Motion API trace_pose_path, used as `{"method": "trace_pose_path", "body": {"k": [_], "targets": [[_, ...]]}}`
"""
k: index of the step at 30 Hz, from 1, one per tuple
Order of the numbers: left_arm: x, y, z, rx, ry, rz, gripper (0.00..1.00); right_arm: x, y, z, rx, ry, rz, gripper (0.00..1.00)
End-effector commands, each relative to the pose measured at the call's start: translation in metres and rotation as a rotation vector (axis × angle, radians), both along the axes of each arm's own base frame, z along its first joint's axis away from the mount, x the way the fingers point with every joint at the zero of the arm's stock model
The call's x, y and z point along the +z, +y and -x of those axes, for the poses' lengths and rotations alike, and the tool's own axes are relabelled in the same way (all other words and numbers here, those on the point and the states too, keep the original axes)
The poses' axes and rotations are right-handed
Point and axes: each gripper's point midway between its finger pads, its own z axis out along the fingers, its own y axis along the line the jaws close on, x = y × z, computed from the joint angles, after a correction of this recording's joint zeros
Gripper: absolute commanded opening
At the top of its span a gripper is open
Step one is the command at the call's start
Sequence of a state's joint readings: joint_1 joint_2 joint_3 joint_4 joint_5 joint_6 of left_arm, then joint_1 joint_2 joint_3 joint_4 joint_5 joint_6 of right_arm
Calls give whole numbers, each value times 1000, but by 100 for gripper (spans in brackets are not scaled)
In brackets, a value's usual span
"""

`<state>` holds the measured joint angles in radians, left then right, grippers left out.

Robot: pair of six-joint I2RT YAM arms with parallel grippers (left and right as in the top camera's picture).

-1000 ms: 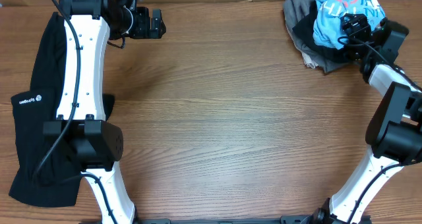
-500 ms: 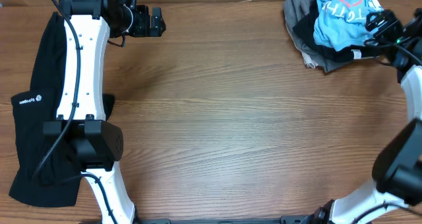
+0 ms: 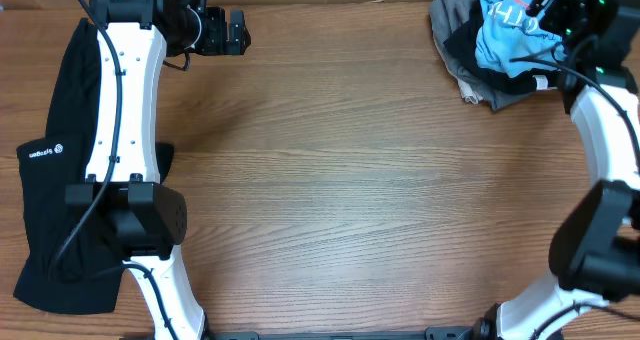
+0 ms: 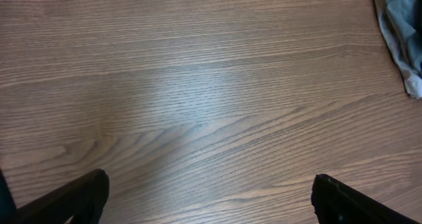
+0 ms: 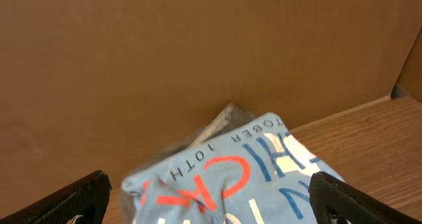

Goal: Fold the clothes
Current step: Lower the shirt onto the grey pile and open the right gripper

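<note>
The clothes lie in two places. A pile sits at the back right: a light blue T-shirt (image 3: 503, 32) with printed lettering on top of black and grey garments (image 3: 470, 65). A long black garment (image 3: 45, 195) with a small white logo lies flat at the left under the left arm. My right gripper (image 3: 550, 5) is open over the blue T-shirt (image 5: 231, 178); I cannot tell how high, or if it touches. My left gripper (image 3: 240, 32) is open and empty over bare table (image 4: 211, 197) at the back left.
A brown cardboard wall (image 5: 165, 46) stands right behind the pile along the table's back edge. The edge of the grey fabric (image 4: 402, 33) shows at the top right of the left wrist view. The wooden table (image 3: 350, 180) stretches between the two arms.
My right gripper has swung from the pile's right side up and back, and now hangs over the blue T-shirt. The left arm and the black garment have not moved.
</note>
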<state>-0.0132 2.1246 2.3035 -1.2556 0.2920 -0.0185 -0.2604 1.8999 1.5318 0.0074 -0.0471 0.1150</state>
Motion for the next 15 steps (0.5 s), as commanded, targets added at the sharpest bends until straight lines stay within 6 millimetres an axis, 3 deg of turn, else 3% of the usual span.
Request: {"method": "trace_pose_path", "body": {"k": [1, 5, 8, 15], "targets": [[15, 2, -1, -7, -46, -20, 100, -20, -19, -28, -28, 62, 38, 100], [15, 2, -1, -6, -46, -20, 100, -47, -16, -54, 16, 153, -4, 100], [15, 2, -1, -6, -46, -20, 100, -83, 0, -69, 62, 252, -38, 100], [15, 2, -1, -6, -46, -20, 100, -184, 59, -66, 131, 502, 1, 100]]}}
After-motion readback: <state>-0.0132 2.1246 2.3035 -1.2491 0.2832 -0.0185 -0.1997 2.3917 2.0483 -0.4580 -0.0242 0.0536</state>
